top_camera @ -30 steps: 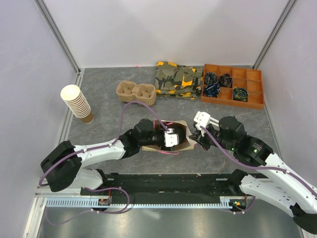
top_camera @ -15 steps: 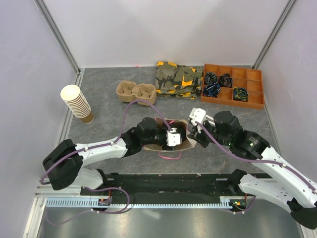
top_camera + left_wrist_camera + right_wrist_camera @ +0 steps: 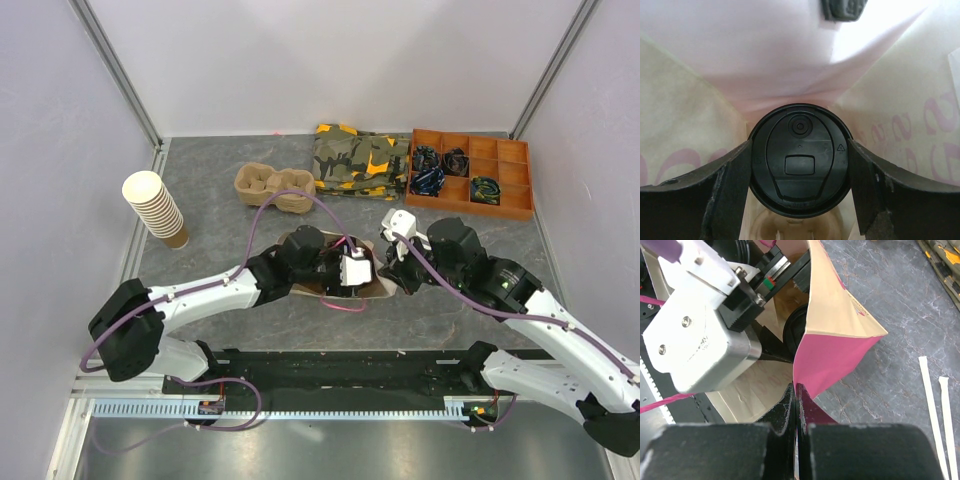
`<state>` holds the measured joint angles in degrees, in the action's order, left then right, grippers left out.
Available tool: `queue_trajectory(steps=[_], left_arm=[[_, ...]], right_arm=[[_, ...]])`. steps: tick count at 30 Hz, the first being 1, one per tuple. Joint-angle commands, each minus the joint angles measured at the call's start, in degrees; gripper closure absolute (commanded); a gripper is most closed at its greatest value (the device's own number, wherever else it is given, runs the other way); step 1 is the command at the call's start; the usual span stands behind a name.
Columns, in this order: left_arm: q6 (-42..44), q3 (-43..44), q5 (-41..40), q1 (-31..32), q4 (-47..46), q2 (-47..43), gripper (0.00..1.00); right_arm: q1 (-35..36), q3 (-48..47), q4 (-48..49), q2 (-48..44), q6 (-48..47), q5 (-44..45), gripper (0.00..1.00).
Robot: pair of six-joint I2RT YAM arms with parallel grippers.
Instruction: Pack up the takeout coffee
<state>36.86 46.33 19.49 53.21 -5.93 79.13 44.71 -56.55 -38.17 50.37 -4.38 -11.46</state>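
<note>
Packing looks nearly done: the takeout coffee (image 3: 799, 160) is inside the paper bag (image 3: 835, 305) at the table's middle, clasped at its lid by the left gripper (image 3: 352, 271). The right gripper (image 3: 796, 395) pinches the bag's edge, holding it open. Setting down and letting go are left.

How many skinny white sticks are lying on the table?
2. One stick lies on the table right of the pink bag; the other stick lies beside it, by the picture's edge. Others may be hidden.
</note>
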Motion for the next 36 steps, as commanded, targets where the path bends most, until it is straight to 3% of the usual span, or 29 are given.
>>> queue_trajectory(steps=[1, 13, 36], left_arm=[[-1.97, 2.45, -0.24, -0.65, 8.31, 1.29, 0.19], [-2.5, 5.7, 1.52, -1.0, 11.12, 1.29, 0.0], [-2.5, 10.1, 0.03, -1.36, 9.98, 0.94, 0.0]], right_arm=[[-0.06, -2.59, -0.67, 0.61, 1.92, 1.35, 1.0], [-0.15, -4.88, -2.52, 3.51, 6.58, 4.61, 1.0], [-0.15, -5.14, -2.61, 4.56, 7.37, 4.78, 1.0]])
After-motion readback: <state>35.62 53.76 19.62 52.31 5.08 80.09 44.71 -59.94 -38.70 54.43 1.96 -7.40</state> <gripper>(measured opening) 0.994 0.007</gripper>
